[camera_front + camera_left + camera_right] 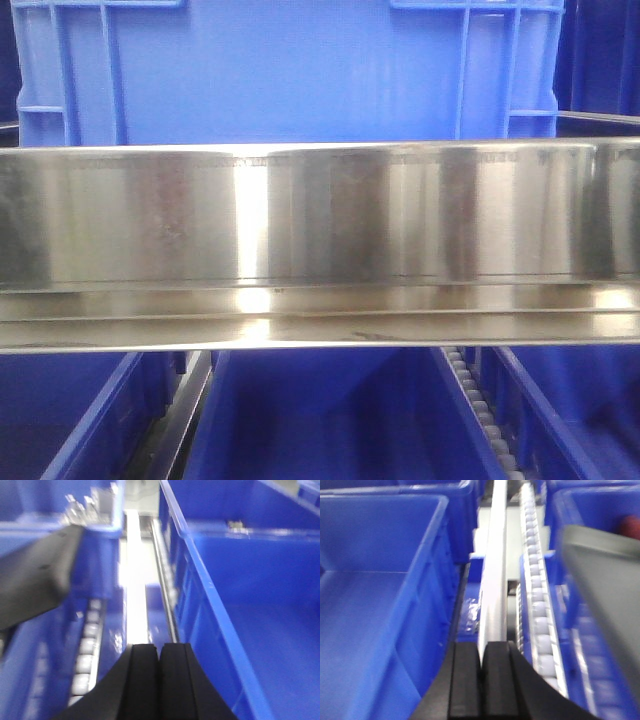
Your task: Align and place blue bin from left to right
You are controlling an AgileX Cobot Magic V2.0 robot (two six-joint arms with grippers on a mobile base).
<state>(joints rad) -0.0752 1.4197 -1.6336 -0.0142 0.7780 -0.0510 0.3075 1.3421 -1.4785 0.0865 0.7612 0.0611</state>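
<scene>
Left claw (160, 680) and right claw (481, 685) are pinched shut, empty; the blue bin (290, 70) rises behind a steel rail (320, 240).

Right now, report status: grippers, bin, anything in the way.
Left gripper shut, empty. Right gripper shut, empty. Blue bin beyond steel rail, not held.

Left gripper (159, 651), jaws together, between the blue bin (260, 610) and a roller track (86, 650).

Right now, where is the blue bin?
In the front view, the blue bin fills the upper centre, just above and behind the steel rail; darker blue tubs sit below that rail.
</scene>
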